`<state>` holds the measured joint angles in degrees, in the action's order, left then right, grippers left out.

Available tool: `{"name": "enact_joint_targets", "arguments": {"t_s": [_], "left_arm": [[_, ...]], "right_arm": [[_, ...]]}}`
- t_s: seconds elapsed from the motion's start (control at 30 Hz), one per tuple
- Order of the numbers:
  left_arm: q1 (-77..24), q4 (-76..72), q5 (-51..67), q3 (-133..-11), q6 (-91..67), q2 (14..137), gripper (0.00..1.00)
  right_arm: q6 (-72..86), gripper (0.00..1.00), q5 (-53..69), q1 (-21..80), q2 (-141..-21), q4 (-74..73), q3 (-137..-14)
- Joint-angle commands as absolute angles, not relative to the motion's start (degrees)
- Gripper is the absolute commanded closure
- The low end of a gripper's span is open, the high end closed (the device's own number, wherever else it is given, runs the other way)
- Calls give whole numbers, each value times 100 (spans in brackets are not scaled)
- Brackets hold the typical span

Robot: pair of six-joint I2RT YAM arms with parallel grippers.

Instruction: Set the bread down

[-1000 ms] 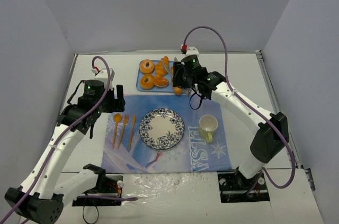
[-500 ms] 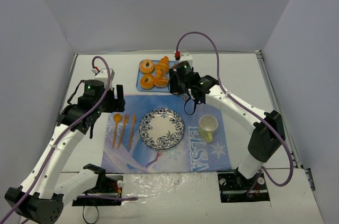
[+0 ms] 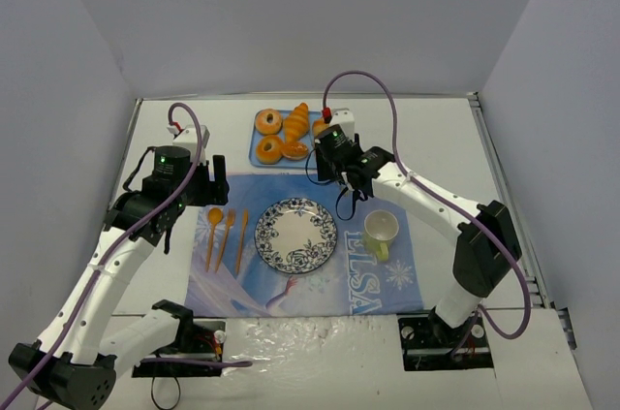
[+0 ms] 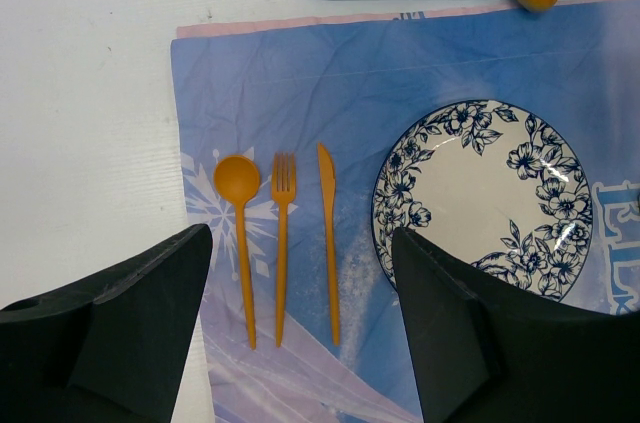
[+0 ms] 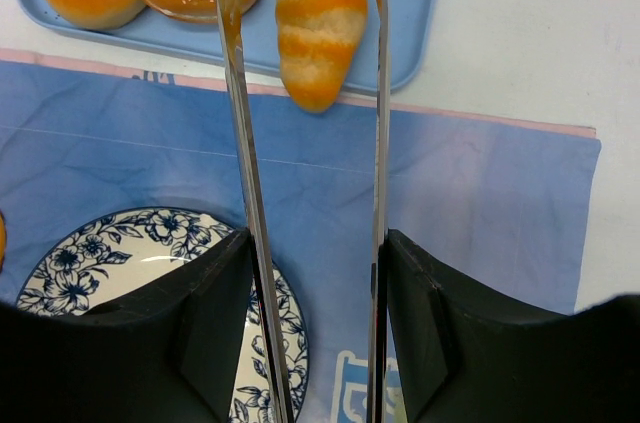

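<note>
Left gripper [image 4: 300,243] hangs empty, jaws spread, over the mat [image 4: 350,63]. Plate [image 3: 296,235] bare. Croissant [image 5: 315,23] lies on the tray [image 5: 412,13], between the blades of the tongs [image 5: 379,123]. Right gripper [image 5: 315,263] clasps the tongs; blades apart, bread not pinched. Step: grasping. Next, likely: squeeze, lift, carry to plate.

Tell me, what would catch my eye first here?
The right gripper is clamped on long metal tongs, whose blades run either side of a striped roll on a blue tray of pastries at the table's far side. Nearer, a flowered plate sits empty on a blue mat, with orange cutlery lined up on its left.
</note>
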<state>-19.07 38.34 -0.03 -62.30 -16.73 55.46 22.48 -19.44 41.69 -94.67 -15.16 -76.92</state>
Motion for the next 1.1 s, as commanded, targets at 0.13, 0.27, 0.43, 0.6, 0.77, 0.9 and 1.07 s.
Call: {"name": "enact_joint_targets", "arguments": {"t_s": [0.13, 0.27, 0.43, 0.6, 0.77, 0.9, 1.07], "left_arm": [[-1934, 3604, -26, -6372, -1714, 5553, 31], [-1942, 3604, -26, -6373, -1714, 5555, 31], [-1942, 3604, -18, -6372, -1714, 5547, 31], [-1940, 3604, -24, -6381, -1712, 5546, 31], [-1942, 3610, -18, -6375, -1714, 5549, 31], [-1942, 3604, -18, -6381, -1714, 5546, 31], [-1942, 3604, -18, -6379, -1714, 5561, 31]], "right_arm": [[2301, 51, -2294, 4201, -9731, -1261, -7598], [2311, 51, -2271, 4201, -9796, -1225, -7553], [2302, 51, -2244, 4201, -9911, -1205, -7541], [2276, 51, -2202, 4201, -10028, -1171, -7541], [2247, 52, -2072, 4201, -10107, -1151, -7559], [2241, 55, -2074, 4201, -10064, -1151, -7559], [2243, 73, -2124, 4201, -9780, -1167, -7523]]}}
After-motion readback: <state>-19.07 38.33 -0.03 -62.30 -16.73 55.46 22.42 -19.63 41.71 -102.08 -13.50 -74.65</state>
